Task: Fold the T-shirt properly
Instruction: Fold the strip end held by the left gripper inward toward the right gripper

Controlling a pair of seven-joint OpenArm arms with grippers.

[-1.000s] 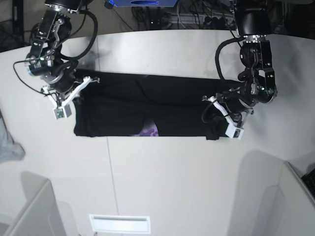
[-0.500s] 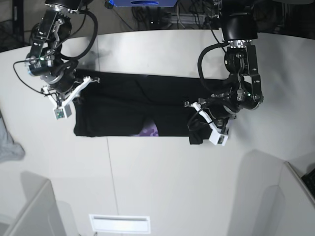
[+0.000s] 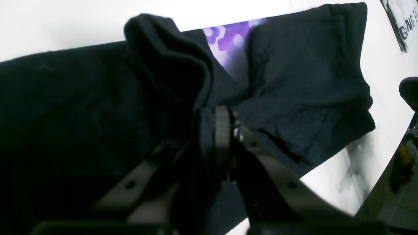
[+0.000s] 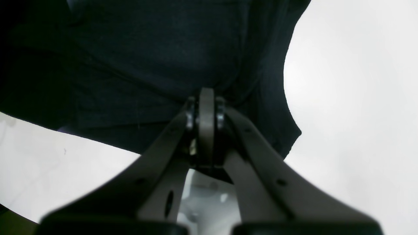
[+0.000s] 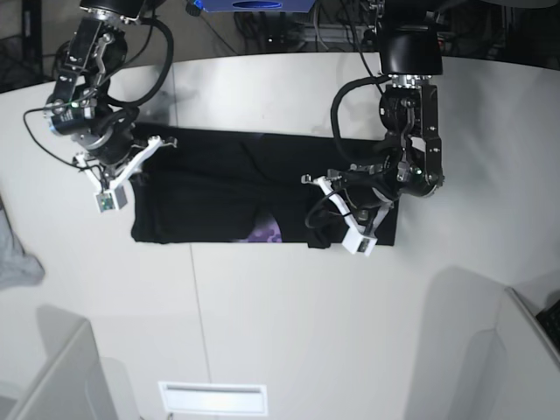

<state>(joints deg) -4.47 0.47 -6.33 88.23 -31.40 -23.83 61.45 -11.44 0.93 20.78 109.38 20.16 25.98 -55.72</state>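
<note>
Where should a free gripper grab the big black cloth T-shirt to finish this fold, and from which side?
Probably the bare near-edge corner of the black cloth T-shirt, on the base view's left, coming from the table's near side with the jaws across the hem. That corner lies flat and free. The left gripper is already shut on the lifted opposite end, and the right gripper holds up the far corner.

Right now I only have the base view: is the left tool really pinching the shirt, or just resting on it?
Observer: Pinching. The left wrist view shows the left tool shut on a bunched fold of the T-shirt, which stands up from its tips.
Operator: And the right tool?
Observer: The right wrist view shows the right tool shut at the cloth's edge, with creases running to its tips, so it seems to grip too.
Operator: What is that purple patch?
Observer: The print; up close it shows hexagon shapes.
</note>
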